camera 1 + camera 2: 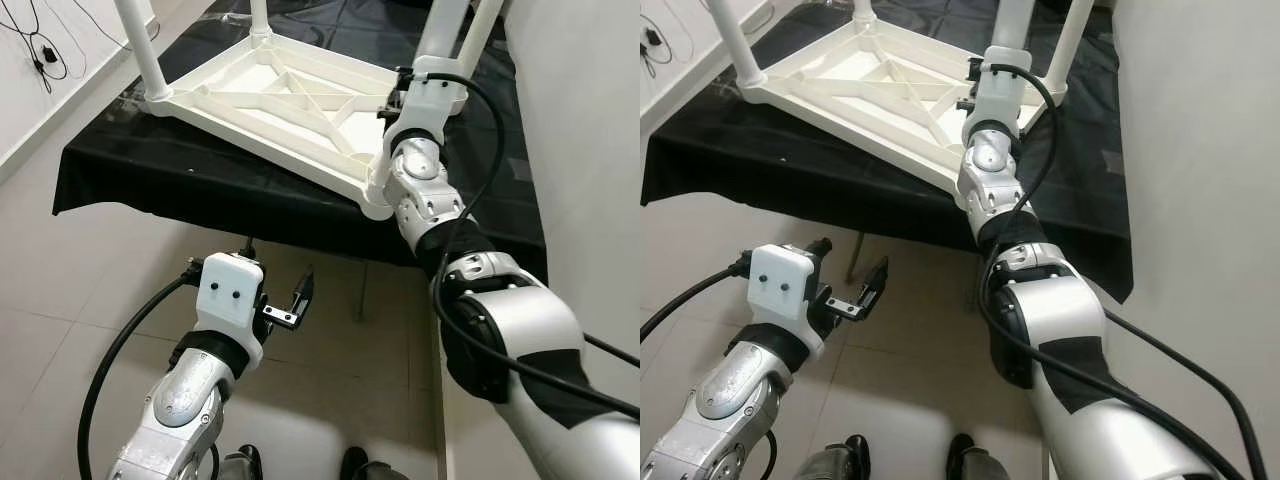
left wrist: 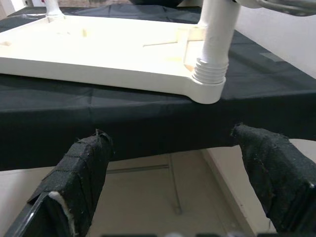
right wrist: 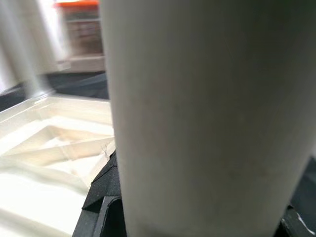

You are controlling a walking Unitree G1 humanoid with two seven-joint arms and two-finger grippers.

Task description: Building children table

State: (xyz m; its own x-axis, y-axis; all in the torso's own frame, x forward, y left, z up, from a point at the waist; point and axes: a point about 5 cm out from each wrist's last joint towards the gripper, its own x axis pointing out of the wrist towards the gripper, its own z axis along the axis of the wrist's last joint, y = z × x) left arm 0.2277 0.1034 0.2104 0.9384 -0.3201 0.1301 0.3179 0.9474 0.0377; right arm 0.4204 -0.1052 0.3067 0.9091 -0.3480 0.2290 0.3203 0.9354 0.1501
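I see tabletop (image 1: pixel 290 105) upside down on black cloth (image 1: pixel 200 175), its legs cut off at frame top. Right gripper (image 3: pixel 197 217) clamped round near leg (image 3: pixel 197 113), fingers mostly hidden. Left gripper (image 1: pixel 290 300) open, empty, below cloth edge.

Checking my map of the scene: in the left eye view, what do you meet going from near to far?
Left claw → black cloth's edge → upturned tabletop → table legs.
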